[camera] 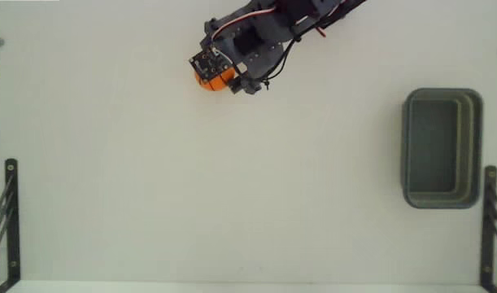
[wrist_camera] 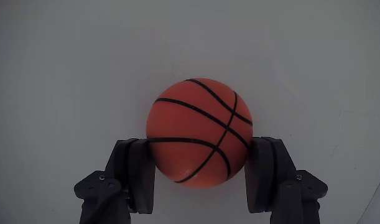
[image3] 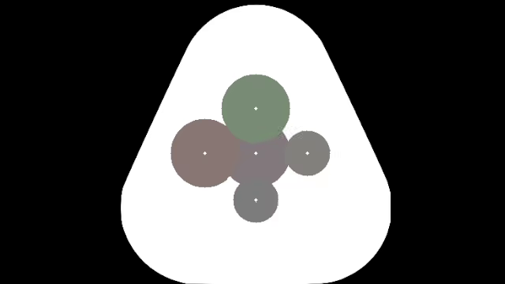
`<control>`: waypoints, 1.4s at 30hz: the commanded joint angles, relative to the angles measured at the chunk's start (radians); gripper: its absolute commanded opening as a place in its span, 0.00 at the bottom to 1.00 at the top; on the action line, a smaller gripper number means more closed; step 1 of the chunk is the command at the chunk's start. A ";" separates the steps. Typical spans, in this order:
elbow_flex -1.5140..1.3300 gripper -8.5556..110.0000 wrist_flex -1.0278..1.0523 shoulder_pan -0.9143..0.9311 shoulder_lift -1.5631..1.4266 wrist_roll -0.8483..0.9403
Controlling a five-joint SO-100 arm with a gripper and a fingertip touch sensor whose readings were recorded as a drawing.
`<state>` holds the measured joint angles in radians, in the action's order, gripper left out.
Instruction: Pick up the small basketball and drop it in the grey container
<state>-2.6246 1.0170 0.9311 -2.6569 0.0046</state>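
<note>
- In the wrist view the small basketball (wrist_camera: 199,132) sits squarely between the two dark fingers (wrist_camera: 135,176) of the gripper (wrist_camera: 201,175), one finger against its left flank and the other against its right.
- Both fingers appear to touch the ball's sides, so the gripper is clasped around the small basketball; whether the ball is lifted clear of the surface cannot be told.
- The ball is orange with thin black seam lines curving across it, and a faint shadow lies on the white surface around it.
- In the fixed view the arm (camera: 268,37) reaches in from the top edge, right of centre, and slants down to the left; a red-and-white wire loops over it.
- There the gripper (camera: 214,75) is at the arm's lower left end, with the small basketball (camera: 216,80) showing as an orange patch partly hidden beneath the wrist parts.
- The grey container (camera: 442,148) stands near the right edge of the white table (camera: 191,195) in the fixed view, well apart from the ball and the gripper; it is upright, a rounded-corner rectangle with a thick rim, its long side running top to bottom.
- Black metal brackets (camera: 10,216) stand at the lower left and lower right edges of the table.
</note>
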 commanded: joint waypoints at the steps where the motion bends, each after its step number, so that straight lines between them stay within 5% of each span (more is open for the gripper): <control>1: -0.008 0.77 -0.012 0.023 -0.031 -0.005; 20: 0.030 0.76 0.021 0.023 -0.026 -0.005; 42: 0.452 0.76 0.312 0.023 0.105 -0.005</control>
<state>-2.2596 1.2947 0.9311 -2.5541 0.0046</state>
